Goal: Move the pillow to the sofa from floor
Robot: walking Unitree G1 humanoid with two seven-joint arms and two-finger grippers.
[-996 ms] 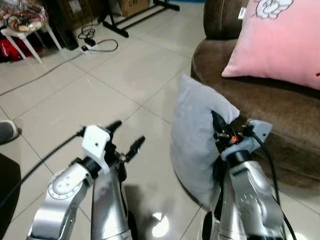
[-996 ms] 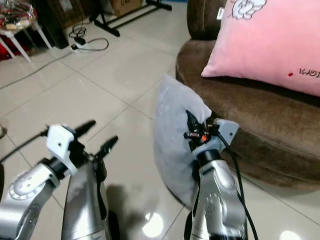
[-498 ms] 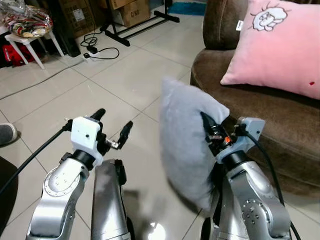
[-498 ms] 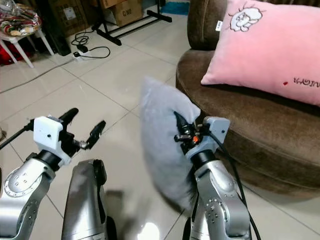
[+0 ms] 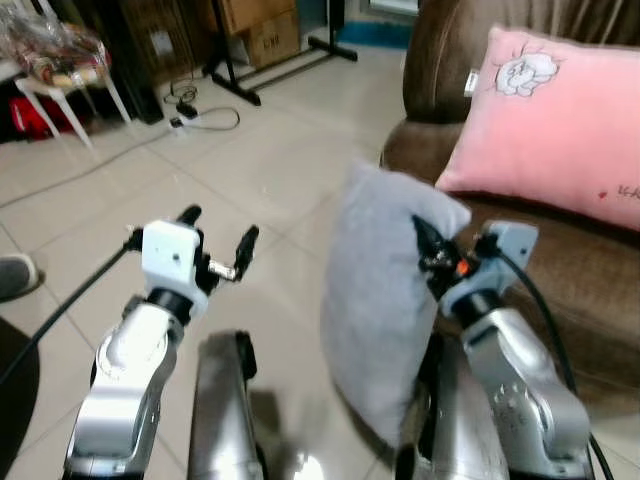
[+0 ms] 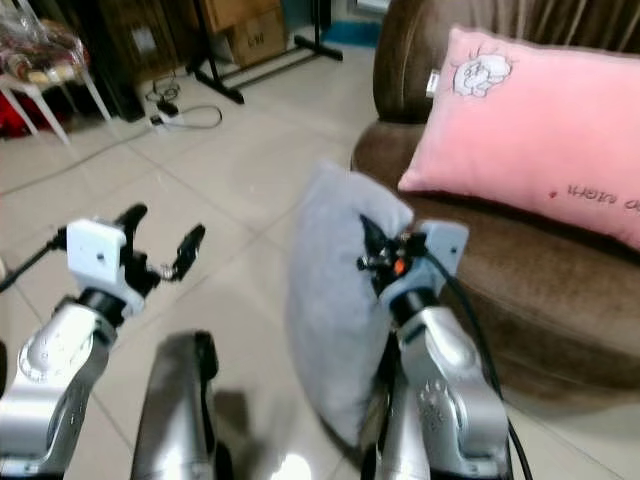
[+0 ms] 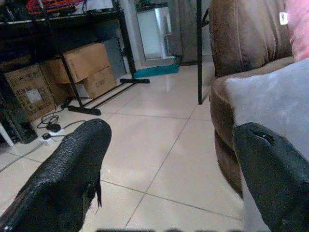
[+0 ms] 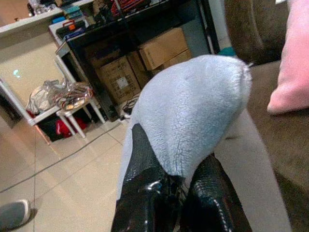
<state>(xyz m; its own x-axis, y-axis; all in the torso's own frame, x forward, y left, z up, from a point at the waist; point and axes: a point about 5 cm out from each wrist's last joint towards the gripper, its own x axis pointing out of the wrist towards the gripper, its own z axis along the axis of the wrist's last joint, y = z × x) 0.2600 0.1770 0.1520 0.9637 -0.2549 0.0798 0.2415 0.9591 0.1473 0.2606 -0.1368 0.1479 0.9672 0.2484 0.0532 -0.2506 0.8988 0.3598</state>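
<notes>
Tiled floor [image 5: 270,170] of a living room, boxes [image 5: 262,28] and black stand legs at back, small white side stand [image 5: 60,85] with bagged stuff far left, power strip and cable [image 5: 195,112] on the tiles. Shoe tip [image 5: 14,275] at far left edge.

Left hand [image 5: 215,240] raised over bare floor, fingers spread wide, nothing in it; just beside the grey pillow in the left wrist view, not touching.

Grey pillow [image 5: 375,300] centre, lifted upright off the floor as far as can be judged, lower corner hanging low by the robot's legs. Pinched at its upper right corner by right hand [image 8: 169,181], fingers closed tight on a fold of fabric; only a small bunch between them in the right wrist view.

Brown sofa [image 5: 560,270] right, pink pillow [image 5: 560,135] already leaning on its back, taking much of the seat.

Risks, judged:
- Thin corner grip only; swing or jerk could pull fabric out, pillow back on floor.
- Hanging bulk low; could drag on sofa's front edge or snag on the legs when lifted across.
- Pink pillow crowding seat; grey one could land on the edge and slide off, or knock the pink one over.
- Left hand not supporting; no backup if slip.
</notes>
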